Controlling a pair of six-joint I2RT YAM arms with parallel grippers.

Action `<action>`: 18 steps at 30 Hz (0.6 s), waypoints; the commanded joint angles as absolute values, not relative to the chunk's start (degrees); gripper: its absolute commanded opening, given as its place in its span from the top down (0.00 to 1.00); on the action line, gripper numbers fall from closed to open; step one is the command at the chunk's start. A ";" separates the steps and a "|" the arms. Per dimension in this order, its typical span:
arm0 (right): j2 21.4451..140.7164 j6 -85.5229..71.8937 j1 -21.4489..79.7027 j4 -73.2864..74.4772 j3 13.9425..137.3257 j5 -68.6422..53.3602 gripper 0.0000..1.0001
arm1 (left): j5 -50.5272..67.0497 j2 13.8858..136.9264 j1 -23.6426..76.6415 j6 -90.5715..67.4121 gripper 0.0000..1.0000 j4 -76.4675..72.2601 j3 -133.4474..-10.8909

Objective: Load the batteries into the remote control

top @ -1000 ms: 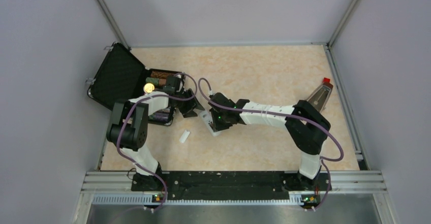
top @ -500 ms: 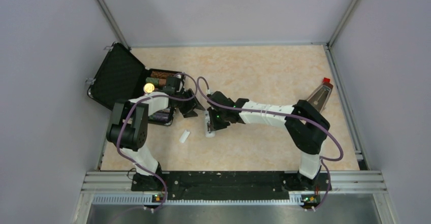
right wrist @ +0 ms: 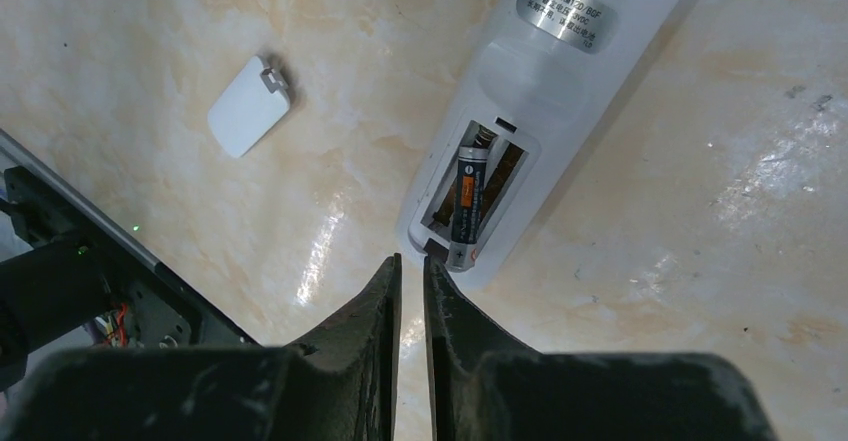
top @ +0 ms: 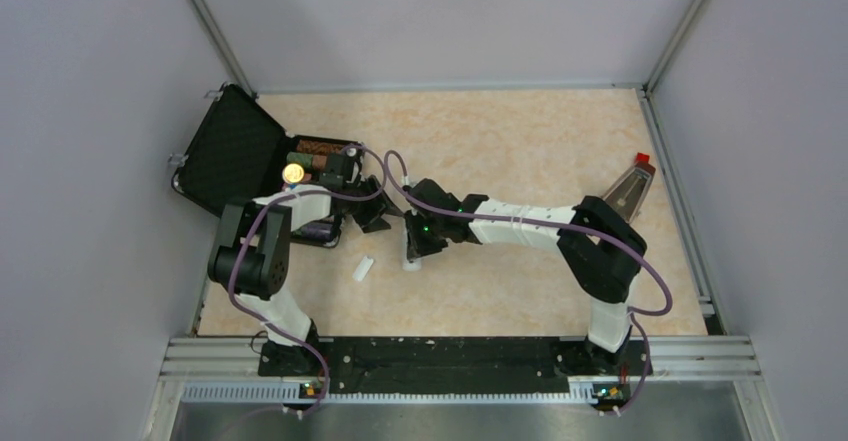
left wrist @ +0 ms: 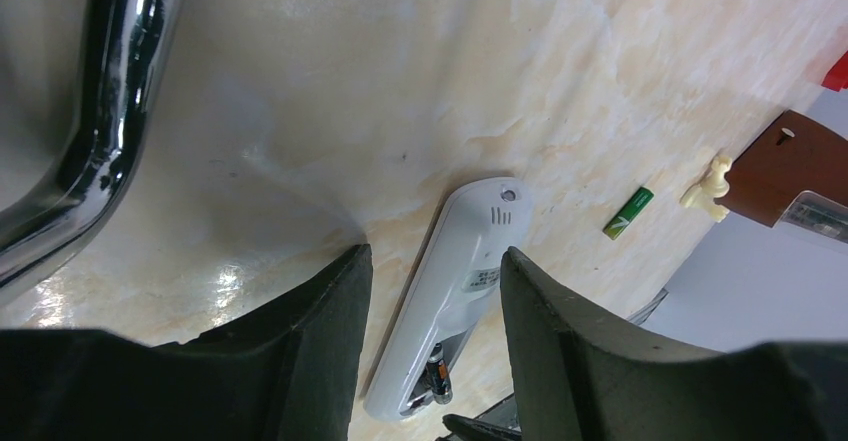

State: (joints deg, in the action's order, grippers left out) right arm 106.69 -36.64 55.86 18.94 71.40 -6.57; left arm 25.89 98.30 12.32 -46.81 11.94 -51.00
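White remote control [right wrist: 540,91]: lies plain face up on the desk [top: 520,141], with its battery bay uncovered at one end.
Dark battery [right wrist: 468,206]: lies lengthwise inside that bay, with brown contacts bare on either side of it. Whether it is fully seated cannot be told.
Green battery [left wrist: 628,211]: lies alone on the desk, out past the remote control's rounded end and apart from it.
Right claw [right wrist: 410,266]: the fingers are almost pressed together with nothing between them, and the tips sit just off the bay end of the remote control.
Left claw [left wrist: 435,256]: spread and pinching nothing. The remote control shows through the gap, farther off on the desk.
Loose cover [right wrist: 248,106]: a small white piece lying flat on the desk, off to one side of the remote control's bay end and not touching it.
Black case [top: 235,156]: stands open on the far side of the left claw from the remote control, with a gold disc [top: 293,172] at its edge.
Brown wedge [top: 632,183]: has a red top and stands well apart from the remote control on the right arm's side.
In the way: from above, the right wrist covers much of the remote control, and purple cables [top: 385,166] loop over both wrists beside it.
Change: a second ago the remote control lay slantwise under the right claw. It now points straighter, near to far, and the right claw has shifted toward the left claw. The loose cover has kept its place.
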 commanded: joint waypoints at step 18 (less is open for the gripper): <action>107.48 -34.28 56.37 18.62 74.91 -0.35 0.74 | 20.98 95.03 12.92 -47.27 0.43 13.10 -47.90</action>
State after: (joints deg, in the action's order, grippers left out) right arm 106.69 -35.48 55.86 18.24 71.44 -2.42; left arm 24.10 96.60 12.80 -47.94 10.74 -49.39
